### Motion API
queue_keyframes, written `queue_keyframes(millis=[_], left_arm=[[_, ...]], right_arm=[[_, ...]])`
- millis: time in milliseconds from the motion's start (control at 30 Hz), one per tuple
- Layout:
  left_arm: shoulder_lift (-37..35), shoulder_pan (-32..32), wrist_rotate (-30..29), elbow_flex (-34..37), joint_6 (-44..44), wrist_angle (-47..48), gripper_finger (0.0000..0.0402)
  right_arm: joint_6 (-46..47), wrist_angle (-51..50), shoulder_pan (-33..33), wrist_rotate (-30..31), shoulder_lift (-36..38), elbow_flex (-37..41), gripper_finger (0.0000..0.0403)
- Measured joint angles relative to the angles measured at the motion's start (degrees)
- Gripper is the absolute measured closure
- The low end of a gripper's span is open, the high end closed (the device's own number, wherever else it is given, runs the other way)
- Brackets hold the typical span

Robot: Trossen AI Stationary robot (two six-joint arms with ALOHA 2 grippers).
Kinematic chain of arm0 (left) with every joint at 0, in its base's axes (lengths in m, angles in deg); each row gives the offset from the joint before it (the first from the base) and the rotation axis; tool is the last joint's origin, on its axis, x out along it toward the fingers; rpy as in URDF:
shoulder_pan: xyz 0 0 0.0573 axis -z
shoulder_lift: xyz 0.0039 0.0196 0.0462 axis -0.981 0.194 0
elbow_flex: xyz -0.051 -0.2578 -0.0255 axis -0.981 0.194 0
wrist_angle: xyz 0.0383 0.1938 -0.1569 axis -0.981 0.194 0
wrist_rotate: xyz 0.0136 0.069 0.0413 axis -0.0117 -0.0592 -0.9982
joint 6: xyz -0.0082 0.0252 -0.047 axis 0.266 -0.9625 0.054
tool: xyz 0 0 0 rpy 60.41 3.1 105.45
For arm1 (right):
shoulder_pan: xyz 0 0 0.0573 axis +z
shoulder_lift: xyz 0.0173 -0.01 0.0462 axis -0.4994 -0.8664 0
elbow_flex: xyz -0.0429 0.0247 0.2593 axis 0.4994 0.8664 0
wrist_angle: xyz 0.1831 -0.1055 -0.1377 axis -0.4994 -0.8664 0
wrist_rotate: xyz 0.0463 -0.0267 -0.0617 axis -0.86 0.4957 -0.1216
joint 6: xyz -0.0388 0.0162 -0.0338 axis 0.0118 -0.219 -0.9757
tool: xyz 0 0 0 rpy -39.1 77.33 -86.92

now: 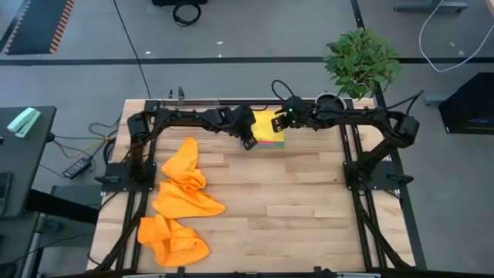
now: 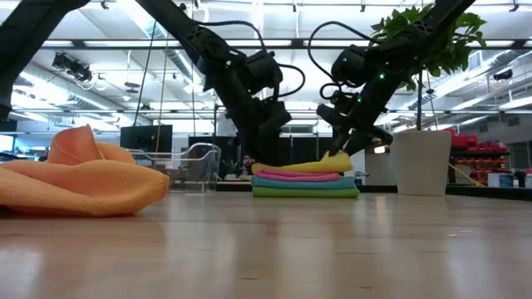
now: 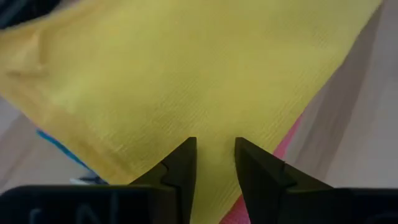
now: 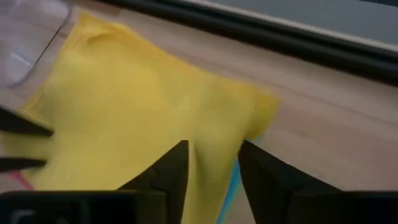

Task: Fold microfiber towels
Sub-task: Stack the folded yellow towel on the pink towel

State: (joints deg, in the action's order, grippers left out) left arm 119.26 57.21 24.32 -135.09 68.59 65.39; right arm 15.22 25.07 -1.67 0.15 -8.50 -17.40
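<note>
Left gripper [image 3: 214, 165]: we see its two dark fingers parted by a narrow gap, poised right over the yellow towel [image 3: 186, 74], with nothing pinched between them.
Right gripper [image 4: 211, 168]: we see it in the same posture, fingers a little apart above the opposite edge of the yellow cloth, gripping nothing we can make out.
Folded stack [image 2: 304, 179]: directly beneath both grippers; from the low view we count yellow on top, then pink [image 2: 291, 175], blue [image 2: 309, 183] and green [image 2: 306, 193] layers, lying flat (the yellow one curls up slightly on the right gripper's side).
Orange towels [image 1: 182, 202]: we find them crumpled in a loose pile well away from both grippers, on the left arm's side, running toward the table's near edge.
Table [image 1: 293, 208]: pale wooden planks, bare between the grippers and the near edge, framed by the arms' dark rails.
Clear tray [image 2: 193, 166]: standing at the far edge, beyond the left gripper.
Potted plant [image 1: 360, 60]: green leaves in a white pot, just behind the right arm at the far corner.
Room: we see a grey floor with cables, and a large hall with bright ceiling lights behind the table.
</note>
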Motion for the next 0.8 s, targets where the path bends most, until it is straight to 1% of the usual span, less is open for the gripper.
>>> queue_keyframes(millis=[167,300,367,400,533,567,667,767,800], left_arm=[[0.0,-0.1,0.0,0.0,0.1,0.9,0.0289],[-0.2,0.0,2.3,0.0,1.5,1.0,0.0287],[-0.1,0.0,3.3,0.0,1.9,1.4,0.0288],[-0.1,0.2,3.6,0.0,2.0,1.4,0.0289],[-0.2,0.6,4.0,0.0,4.0,1.5,0.0291],[-0.2,0.6,4.7,0.0,4.9,1.5,0.0291],[-0.2,0.9,7.3,0.0,5.7,2.0,0.0288],[-1.5,1.2,7.3,0.0,4.5,3.2,0.0289],[-2.3,1.2,6.2,0.0,3.7,2.8,0.0290]], right_arm=[[-0.1,-0.2,-1.7,0.4,1.8,0.0,0.0228],[1.9,-1.1,-1.8,2.9,3.3,0.0,0.0226],[3.8,-1.6,-1.8,2.7,3.3,0.0,0.0244],[4.3,-1.9,-1.6,2.2,3.1,0.0,0.0261],[3.6,-1.1,-1.5,-1.8,0.5,0.0,0.0372],[2.9,-0.9,-1.6,-2.2,-0.4,0.0,0.0387],[2.9,-0.3,-2.6,-2.2,-3.1,0.0,0.0393],[1.0,2.1,-3.8,-2.3,-5.3,0.0,0.0397],[-0.2,3.7,-3.9,-2.5,-5.6,0.0,0.0397]])
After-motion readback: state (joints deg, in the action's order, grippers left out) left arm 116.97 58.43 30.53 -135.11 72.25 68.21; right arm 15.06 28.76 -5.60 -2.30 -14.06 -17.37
